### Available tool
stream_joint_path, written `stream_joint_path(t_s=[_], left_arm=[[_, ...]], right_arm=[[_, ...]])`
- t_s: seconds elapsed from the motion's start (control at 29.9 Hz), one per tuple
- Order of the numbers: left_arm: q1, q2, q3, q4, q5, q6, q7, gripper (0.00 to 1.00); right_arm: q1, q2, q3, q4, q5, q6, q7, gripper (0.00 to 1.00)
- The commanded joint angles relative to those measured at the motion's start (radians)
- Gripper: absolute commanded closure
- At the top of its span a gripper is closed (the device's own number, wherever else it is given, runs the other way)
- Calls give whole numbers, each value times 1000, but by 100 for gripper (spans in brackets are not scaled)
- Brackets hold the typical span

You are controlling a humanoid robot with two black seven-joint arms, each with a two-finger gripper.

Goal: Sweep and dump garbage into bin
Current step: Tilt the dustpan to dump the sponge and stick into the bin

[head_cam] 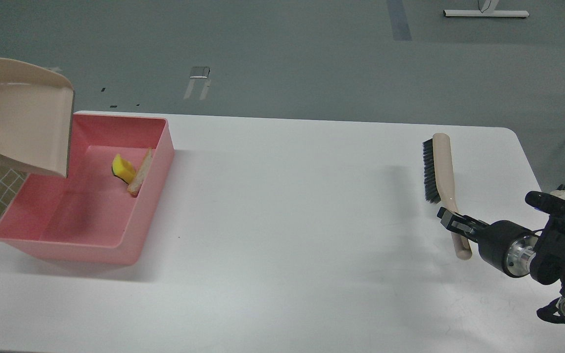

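Both pieces of garbage already lie in the bin [47, 230]: the yellow sponge [123, 168] and the bread [141, 172] sit touching each other against its far right wall, the bread tipped up on edge, just beyond and to the right of the dustpan lip. So you are, as I judge it, at the tail of the dump step. The dustpan [20, 125] hangs tilted over the bin's far left corner, mouth down toward the tub, and looks empty. Your left gripper is out of view past the left edge, so you cannot tell from here how its fingers hold the pan. Your right gripper [451, 223] is at the brush [443, 176], which is held up off the table [282, 206] with its bristles pointing away from your fingertips and its handle end just behind them. The fingers [455, 224] straddle the handle and are clamped on it. Nothing lies on the table between the brush and the bin. What the next move calls for, in my judgement, is bringing the pan back level and clear of the bin rim without clipping it, then setting it down, and confirming the right fingers let go of the handle before that arm pulls away.
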Motion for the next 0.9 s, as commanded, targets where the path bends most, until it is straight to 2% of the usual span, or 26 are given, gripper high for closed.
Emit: stream_joint_path(t_s=[0.0, 0.33, 0.5, 0.53, 0.7, 0.87], left_arm=[[-4, -1, -4, 3, -12, 1, 0, 100], [-52, 1, -1, 3, -206, -27, 0, 100], [-95, -30, -6, 1, -293, -168, 0, 100], [-96, -38, -6, 0, -299, -174, 0, 100], [-106, -120, 3, -10, -298, -156, 0, 100], [-124, -188, 5, -94, -281, -98, 0, 100]], right_arm=[[18, 1, 0, 0, 3, 0, 0, 83], [51, -1, -2, 0, 6, 0, 0, 83], [54, 2, 0, 0, 6, 0, 0, 83], [56, 1, 0, 2, 6, 0, 0, 83], [64, 1, 0, 2, 6, 0, 0, 83], [67, 1, 0, 3, 6, 0, 1, 83]])
